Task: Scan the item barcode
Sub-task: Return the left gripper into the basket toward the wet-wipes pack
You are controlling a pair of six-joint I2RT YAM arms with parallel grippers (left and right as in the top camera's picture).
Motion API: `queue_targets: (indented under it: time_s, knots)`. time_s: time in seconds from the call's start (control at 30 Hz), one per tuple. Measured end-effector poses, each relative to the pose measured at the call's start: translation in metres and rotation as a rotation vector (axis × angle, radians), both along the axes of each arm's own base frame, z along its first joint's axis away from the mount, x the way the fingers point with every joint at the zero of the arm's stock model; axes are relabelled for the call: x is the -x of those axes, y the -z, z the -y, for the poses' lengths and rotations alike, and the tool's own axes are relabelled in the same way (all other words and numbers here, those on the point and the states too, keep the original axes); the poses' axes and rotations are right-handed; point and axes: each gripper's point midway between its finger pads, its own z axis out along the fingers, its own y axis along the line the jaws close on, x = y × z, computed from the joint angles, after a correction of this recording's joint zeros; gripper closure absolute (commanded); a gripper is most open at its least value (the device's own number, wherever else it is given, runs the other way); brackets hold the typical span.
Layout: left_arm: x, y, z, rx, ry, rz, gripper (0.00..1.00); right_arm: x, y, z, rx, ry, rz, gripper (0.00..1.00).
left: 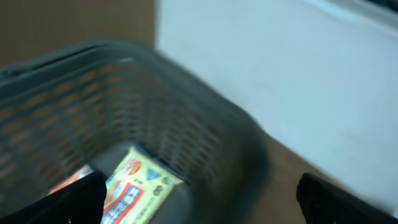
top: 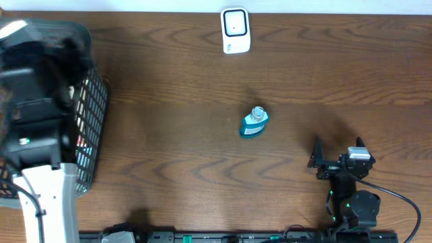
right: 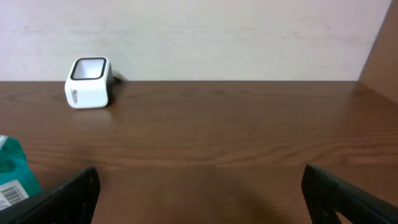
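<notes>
Here's the layout: the teal bottle (top: 254, 124) sits out in the middle of the desk (top: 169, 88), well apart from everything else, and the white scanner (top: 235, 30) waits at the far edge. The right claw (top: 337, 145) is parked near the front edge, off to the bottle's right, jaws spread wide with nothing between them. Over on the left, the left claw (left: 199, 202) hangs above the dark mesh basket (top: 94, 115), also spread wide and empty, with a yellow packet (left: 140, 183) lying on the basket floor below it. Now, the worries. If the bottle is the item, it's small and looks slick, with a narrow cap, so a pinch set too high or off centre could tip it or send it skidding. Worse, a grip across the label would hide the barcode from the scanner and the scan would fail. If the left claw drops for the packet instead, the basket wall is close by and a finger could catch the mesh. As for the views, only the overhead shows bottle, scanner and both arms together, though the left claw itself is lost in blur over the basket. The left wrist alone sees inside the basket, blurred as it is. The right wrist catches a white printed label on the bottle at its left edge, plus the scanner's front face.
</notes>
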Motion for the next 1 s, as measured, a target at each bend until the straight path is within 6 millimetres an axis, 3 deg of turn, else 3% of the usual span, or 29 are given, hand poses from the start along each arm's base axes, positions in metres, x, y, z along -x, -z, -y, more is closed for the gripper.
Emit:
queue_targets:
  time_s: [0.13, 0.23, 0.27, 0.37, 0.5, 0.7, 0.87, 1.0]
  knots:
    - [0.024, 0.022, -0.057, 0.155, -0.221, 0.006, 0.02, 0.000, 0.000, 0.000, 0.000, 0.000, 0.000, 0.01]
    - [0.036, 0.058, -0.082, 0.262, -0.345, -0.075, 0.02, 0.000, 0.000, 0.000, 0.000, 0.000, 0.000, 0.01]
    - [0.040, 0.084, -0.093, 0.312, -0.400, -0.147, 0.02, 0.000, 0.000, 0.000, 0.000, 0.000, 0.000, 0.01]
    - [0.039, 0.122, -0.103, 0.356, -0.435, -0.263, 0.02, 0.000, 0.000, 0.000, 0.000, 0.000, 0.000, 0.01]
    - [0.020, 0.163, -0.113, 0.333, -0.377, -0.390, 0.02, 0.000, 0.000, 0.000, 0.000, 0.000, 0.000, 0.00]
    - [0.003, 0.221, -0.114, 0.254, -0.176, -0.622, 0.02, 0.000, 0.000, 0.000, 0.000, 0.000, 0.000, 0.01]
    - [-0.020, 0.276, -0.082, 0.302, 0.172, -0.733, 0.02, 0.000, 0.000, 0.000, 0.000, 0.000, 0.000, 0.01]
    - [-0.029, 0.295, -0.070, 0.293, 0.318, -0.757, 0.02, 0.000, 0.000, 0.000, 0.000, 0.000, 0.000, 0.01]
